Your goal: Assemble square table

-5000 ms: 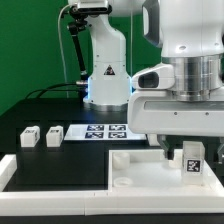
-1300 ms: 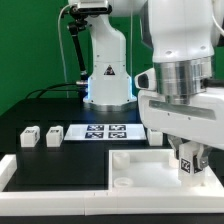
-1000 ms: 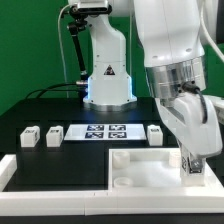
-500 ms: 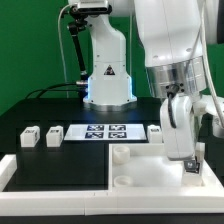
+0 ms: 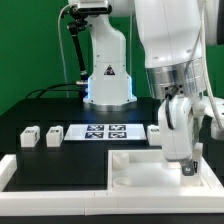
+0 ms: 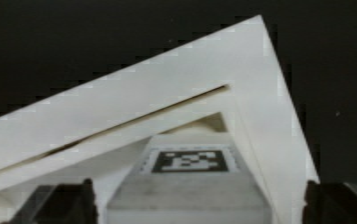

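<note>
Leg [image 6: 193, 168] at tabletop [image 5: 135, 172] corner edge, jaws spread alongside

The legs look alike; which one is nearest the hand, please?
The leg on the tabletop, directly under the hand; the other three lie on the black table.

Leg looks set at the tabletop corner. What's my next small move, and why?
Probably back the gripper straight off the leg. The wrist view shows its fingers spread on either side with slim gaps, and the leg seems seated at the tabletop corner, so it looks free of the grip. A sideways pull might tip it.
</note>
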You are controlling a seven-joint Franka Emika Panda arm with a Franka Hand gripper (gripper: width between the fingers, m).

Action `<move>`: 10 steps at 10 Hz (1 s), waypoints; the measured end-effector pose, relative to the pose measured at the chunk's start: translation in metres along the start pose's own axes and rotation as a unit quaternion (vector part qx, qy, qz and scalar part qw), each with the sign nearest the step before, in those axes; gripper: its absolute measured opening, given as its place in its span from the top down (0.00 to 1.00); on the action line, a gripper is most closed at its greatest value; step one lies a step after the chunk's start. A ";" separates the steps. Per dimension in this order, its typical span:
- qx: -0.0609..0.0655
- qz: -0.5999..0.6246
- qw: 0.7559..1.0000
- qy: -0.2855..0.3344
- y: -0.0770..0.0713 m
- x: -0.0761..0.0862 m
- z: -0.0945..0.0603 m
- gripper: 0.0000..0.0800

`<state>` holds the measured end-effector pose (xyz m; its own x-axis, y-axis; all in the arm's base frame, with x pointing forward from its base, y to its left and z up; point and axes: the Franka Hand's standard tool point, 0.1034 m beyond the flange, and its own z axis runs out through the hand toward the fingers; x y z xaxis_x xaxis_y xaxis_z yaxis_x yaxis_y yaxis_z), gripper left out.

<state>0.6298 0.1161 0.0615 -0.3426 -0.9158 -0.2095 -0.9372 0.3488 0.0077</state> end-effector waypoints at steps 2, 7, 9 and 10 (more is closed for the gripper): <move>0.002 -0.002 1.000 -0.001 0.000 -0.003 -0.002 0.20; 0.015 -0.023 0.999 -0.017 0.013 -0.020 -0.043 0.19; 0.014 -0.023 1.000 -0.016 0.014 -0.019 -0.041 0.19; 0.014 -0.023 1.000 -0.016 0.014 -0.019 -0.041 0.19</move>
<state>0.6209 0.1303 0.1060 -0.2960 -0.9245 -0.2400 -0.9497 0.3118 -0.0297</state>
